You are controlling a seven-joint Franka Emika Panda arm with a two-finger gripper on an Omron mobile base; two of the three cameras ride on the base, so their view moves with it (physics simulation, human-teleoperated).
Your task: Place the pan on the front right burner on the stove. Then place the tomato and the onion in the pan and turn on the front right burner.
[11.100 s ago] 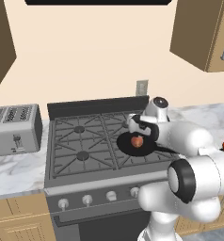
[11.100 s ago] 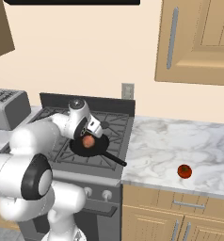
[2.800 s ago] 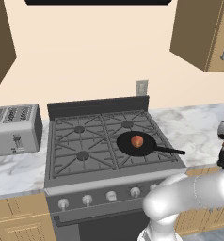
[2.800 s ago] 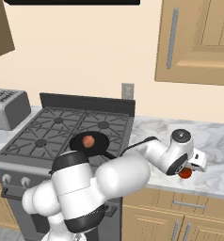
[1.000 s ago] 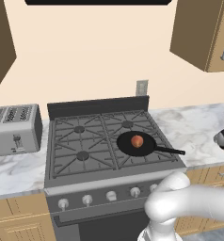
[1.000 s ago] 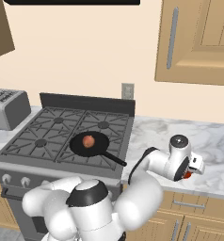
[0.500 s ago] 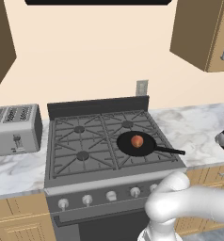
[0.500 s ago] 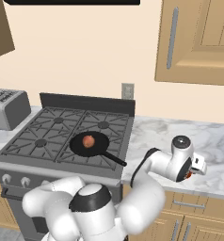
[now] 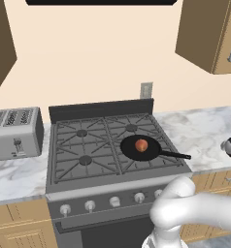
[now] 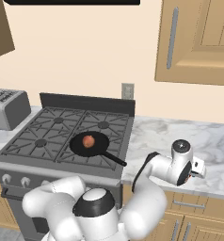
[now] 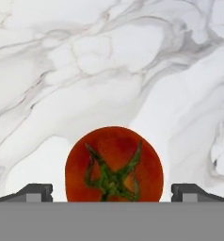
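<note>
I had the fingers (image 11: 112, 194) spread wide, one dark tip low on either side of the tomato (image 11: 114, 164), which sat between them on the marble tabletop (image 11: 109, 61) with its green stem star facing the hand camera; I could see a gap on both sides, so neither tip touched it. From the right base camera the hand hung low over the tabletop (image 10: 212, 141) to the right of the stove (image 10: 43, 136), close to its near edge, with the white arm curling out to it from the lower left. From the left base camera I could make out just the dark end of the hand at the far right edge, above the tabletop (image 9: 200, 135). Well to the left of that, the pan (image 9: 137, 150) rested on the front right burner (image 9: 158, 160), its long handle pointing right toward the stove's edge. The onion (image 9: 141, 145) lay inside the pan, near its middle. A toaster (image 9: 15, 131) stood on the tabletop to the left of the stove.
</note>
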